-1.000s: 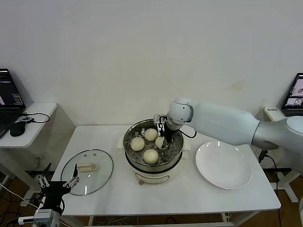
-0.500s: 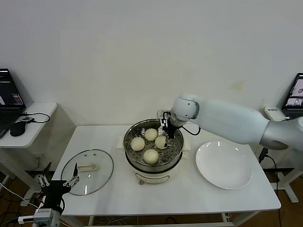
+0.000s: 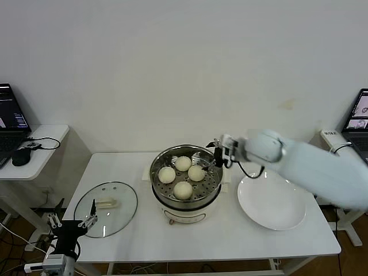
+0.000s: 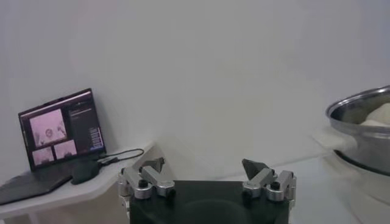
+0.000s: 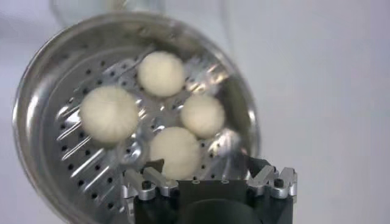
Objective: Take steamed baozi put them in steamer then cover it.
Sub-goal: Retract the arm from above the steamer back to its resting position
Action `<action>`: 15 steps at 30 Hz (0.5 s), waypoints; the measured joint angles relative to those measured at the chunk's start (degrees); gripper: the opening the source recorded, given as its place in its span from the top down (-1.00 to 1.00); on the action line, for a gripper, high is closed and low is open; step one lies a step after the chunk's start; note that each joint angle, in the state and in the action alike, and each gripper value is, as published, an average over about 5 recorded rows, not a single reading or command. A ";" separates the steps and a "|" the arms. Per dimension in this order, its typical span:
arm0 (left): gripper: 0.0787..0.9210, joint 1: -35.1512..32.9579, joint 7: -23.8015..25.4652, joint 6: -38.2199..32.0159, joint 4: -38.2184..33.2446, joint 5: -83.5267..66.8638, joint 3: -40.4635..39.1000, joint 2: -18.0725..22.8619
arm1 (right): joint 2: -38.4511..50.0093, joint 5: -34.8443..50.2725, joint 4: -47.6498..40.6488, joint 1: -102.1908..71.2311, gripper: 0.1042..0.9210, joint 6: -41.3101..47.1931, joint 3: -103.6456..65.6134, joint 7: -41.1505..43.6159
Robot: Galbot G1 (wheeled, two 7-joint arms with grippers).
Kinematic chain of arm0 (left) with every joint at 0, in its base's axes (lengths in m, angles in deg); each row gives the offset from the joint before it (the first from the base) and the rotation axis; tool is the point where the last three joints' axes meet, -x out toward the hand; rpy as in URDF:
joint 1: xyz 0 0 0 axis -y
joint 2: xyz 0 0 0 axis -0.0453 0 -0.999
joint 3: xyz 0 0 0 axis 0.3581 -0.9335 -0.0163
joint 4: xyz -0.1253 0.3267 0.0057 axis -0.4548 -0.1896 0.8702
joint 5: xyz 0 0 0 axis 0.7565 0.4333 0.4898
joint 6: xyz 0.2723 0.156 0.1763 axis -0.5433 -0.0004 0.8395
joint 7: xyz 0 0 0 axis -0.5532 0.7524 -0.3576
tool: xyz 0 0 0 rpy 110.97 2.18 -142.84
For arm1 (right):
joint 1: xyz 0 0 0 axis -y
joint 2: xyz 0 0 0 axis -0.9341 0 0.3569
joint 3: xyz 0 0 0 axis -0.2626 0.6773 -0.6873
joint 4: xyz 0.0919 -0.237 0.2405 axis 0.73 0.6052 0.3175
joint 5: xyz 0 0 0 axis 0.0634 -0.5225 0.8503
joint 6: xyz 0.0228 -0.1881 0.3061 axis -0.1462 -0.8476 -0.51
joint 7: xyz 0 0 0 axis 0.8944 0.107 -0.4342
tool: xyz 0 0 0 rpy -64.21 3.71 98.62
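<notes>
The steamer (image 3: 163,198) stands mid-table, a steel pot on a cream base, uncovered. Several cream-white baozi (image 3: 183,190) rest on its perforated tray; the right wrist view shows them from above (image 5: 109,113) inside the steamer's rim (image 5: 36,91). My right gripper (image 3: 217,157) hovers open and empty over the pot's right rim, just clear of the nearest bun (image 5: 175,152); in its own view the right gripper (image 5: 206,164) has its jaws wide apart. The glass cover (image 3: 106,208) lies flat on the table's left. My left gripper (image 3: 72,221) waits open above the table's front-left corner, empty (image 4: 203,164).
A white plate (image 3: 271,201) lies to the right of the steamer, under my right arm. A side desk with a laptop (image 4: 58,131) and a mouse (image 3: 22,156) stands to the left. The white table (image 3: 241,236) has bare surface in front of the steamer.
My right gripper opened, left a baozi in the steamer and drew up and to the right, out over the pot's rim. The left arm barely moved.
</notes>
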 measured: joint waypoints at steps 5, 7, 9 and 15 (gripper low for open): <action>-0.77 0.00 -0.03 -0.54 0.70 0.54 -0.53 0.46 | 0.61 -2.89 3.45 -18.69 -0.76 -7.90 -18.28 -5.74; -0.77 0.14 -0.02 -0.76 1.06 0.86 -0.77 0.55 | -0.62 -5.02 4.46 -26.30 -0.76 -11.31 -25.90 -6.99; -0.77 0.34 -0.02 -1.02 1.50 1.24 -1.02 0.59 | -2.62 -7.26 5.43 -33.93 -0.76 -14.76 -33.51 -7.70; -0.77 0.87 -0.22 -1.94 3.55 3.76 -1.70 0.04 | -11.93 -11.67 7.90 -54.84 -0.76 -23.88 -54.35 -8.00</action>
